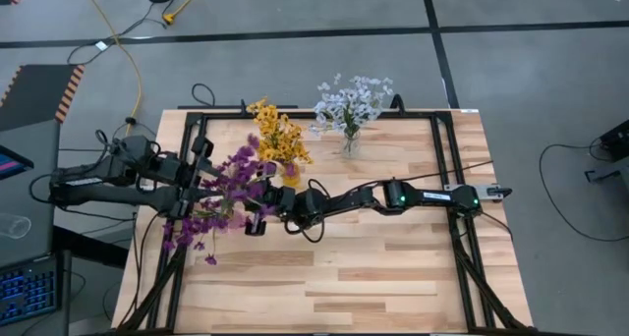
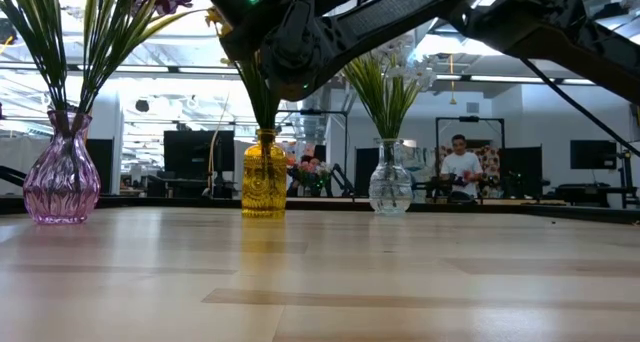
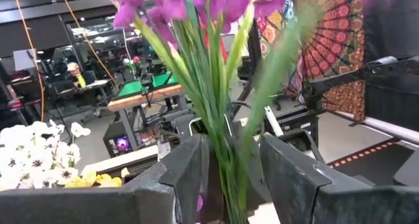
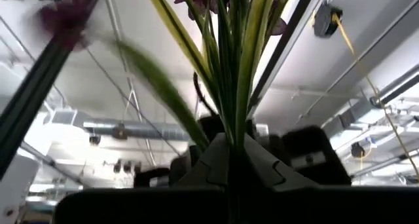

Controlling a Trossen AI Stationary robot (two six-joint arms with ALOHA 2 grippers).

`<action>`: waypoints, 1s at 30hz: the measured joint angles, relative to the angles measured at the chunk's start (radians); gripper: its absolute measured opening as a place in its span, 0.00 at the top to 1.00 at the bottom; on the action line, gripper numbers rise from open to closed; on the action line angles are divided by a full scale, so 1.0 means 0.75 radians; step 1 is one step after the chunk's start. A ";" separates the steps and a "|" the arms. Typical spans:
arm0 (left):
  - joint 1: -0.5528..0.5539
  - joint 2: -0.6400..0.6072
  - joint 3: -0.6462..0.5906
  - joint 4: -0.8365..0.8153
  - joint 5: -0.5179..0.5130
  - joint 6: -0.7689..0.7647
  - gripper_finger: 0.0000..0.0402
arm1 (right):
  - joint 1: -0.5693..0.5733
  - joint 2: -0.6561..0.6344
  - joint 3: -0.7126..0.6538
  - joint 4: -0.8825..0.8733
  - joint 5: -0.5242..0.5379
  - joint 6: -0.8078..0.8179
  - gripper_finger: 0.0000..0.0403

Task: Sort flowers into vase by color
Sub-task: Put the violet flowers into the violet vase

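Purple flowers point(image 1: 224, 191) spread over the table's left part, between both grippers. Their green stems point(image 2: 95, 42) stand in a purple glass vase point(image 2: 62, 182). My left gripper point(image 1: 200, 176) is open, one finger on either side of the upright stems point(image 3: 226, 145), level with them. My right gripper point(image 1: 258, 216) reaches in from the right and is shut on purple-flower stems point(image 4: 229, 99). Yellow flowers point(image 1: 278, 135) stand in a yellow vase point(image 2: 264, 174). White flowers point(image 1: 352, 102) stand in a clear vase point(image 2: 390, 178). My right gripper pinches a bunch of thin green stems point(image 4: 230, 129) of the purple flowers between its two fingers point(image 4: 211, 160). The stems and leaves rise straight out of the hold, fanning apart toward the blossoms. Its wrist view looks up along them at the ceiling.
The three vases stand in a row toward the table's far side, purple to the left, clear to the right. A black frame point(image 1: 447, 169) runs around the tabletop. Bare wood point(image 1: 373, 267) lies on the near half. A person point(image 2: 461, 167) sits in the room beyond.
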 joint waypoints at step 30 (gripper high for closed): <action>0.001 0.139 0.000 0.124 -0.001 0.029 0.64 | -0.001 -0.002 0.000 -0.110 0.012 0.021 0.90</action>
